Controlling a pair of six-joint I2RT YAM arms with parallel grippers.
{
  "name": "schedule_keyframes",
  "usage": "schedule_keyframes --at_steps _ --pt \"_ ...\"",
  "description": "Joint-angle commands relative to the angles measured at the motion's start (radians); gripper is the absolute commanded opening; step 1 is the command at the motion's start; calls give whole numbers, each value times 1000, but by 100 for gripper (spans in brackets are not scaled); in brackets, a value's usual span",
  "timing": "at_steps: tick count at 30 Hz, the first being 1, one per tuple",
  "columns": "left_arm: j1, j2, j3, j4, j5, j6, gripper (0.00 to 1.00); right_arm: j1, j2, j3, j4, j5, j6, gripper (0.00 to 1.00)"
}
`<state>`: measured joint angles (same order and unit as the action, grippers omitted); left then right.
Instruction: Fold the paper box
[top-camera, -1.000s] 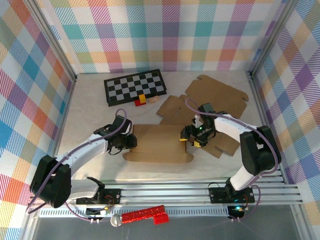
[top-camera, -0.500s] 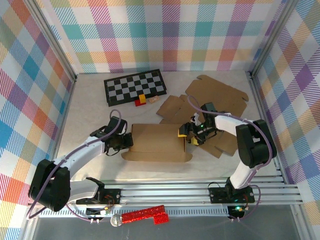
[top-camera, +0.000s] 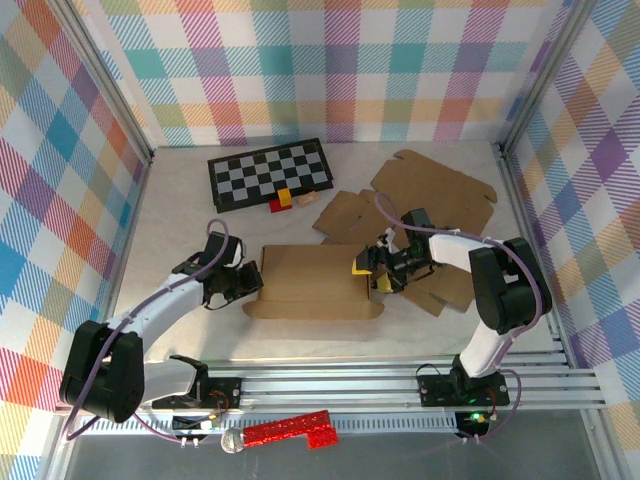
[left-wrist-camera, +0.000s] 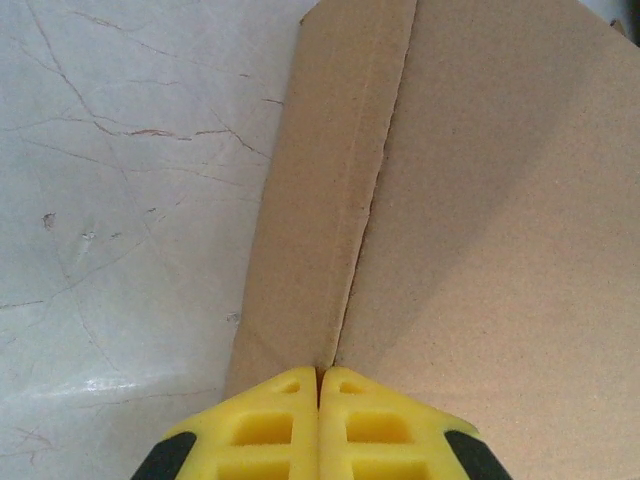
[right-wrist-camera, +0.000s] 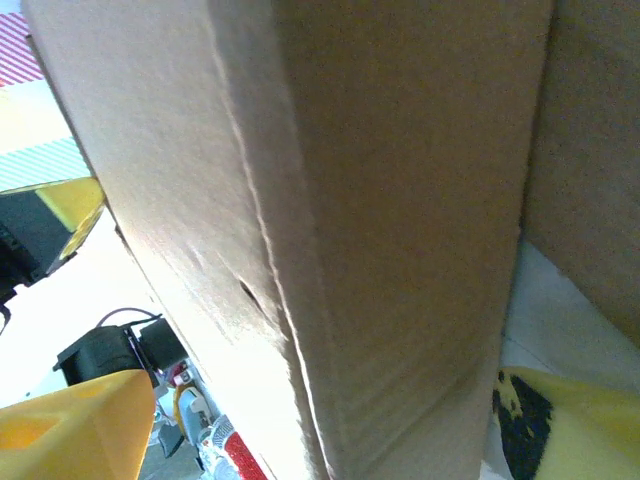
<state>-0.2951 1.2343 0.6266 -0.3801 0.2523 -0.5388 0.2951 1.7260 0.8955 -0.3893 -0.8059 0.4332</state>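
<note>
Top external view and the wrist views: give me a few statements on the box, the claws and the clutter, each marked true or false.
1. The black-and-white checkerboard mat lies behind the flat brown cardboard box, toward the far left. True.
2. The left claw stands wide open. False: its yellow fingers are pressed together at the box's left end.
3. The right claw has its fingers apart, one on each side of the cardboard at the box's right end. True.
4. The small red and yellow blocks rest on top of the box. False: they lie off the box, against the near edge of the checkerboard mat.
</note>
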Motion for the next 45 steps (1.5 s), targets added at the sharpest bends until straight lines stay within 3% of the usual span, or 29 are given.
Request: schedule_keyframes --at_steps 1,8,14,21,29,34,41,45 --pt "35 27 -87 -165 -88 -36 3 5 14 0 56 -65 1 87" --pt "150 -29 -149 -163 -35 -43 0 7 36 5 59 -73 -25 88" --pt "157 21 -141 -159 -33 -33 0 9 71 65 98 -117 -14 91" --pt "162 21 -136 -157 -41 -27 0 81 131 179 101 -175 16 83" --pt "174 15 -143 -151 -48 -29 0 96 92 122 254 -208 161 79" --pt "182 18 -151 -160 -67 -46 0 80 37 146 22 -30 30 84" --pt "195 18 -161 -164 -60 -53 0 64 77 140 66 -50 27 88" --pt "205 33 -158 -175 -68 -62 0 54 104 181 -26 8 -27 88"
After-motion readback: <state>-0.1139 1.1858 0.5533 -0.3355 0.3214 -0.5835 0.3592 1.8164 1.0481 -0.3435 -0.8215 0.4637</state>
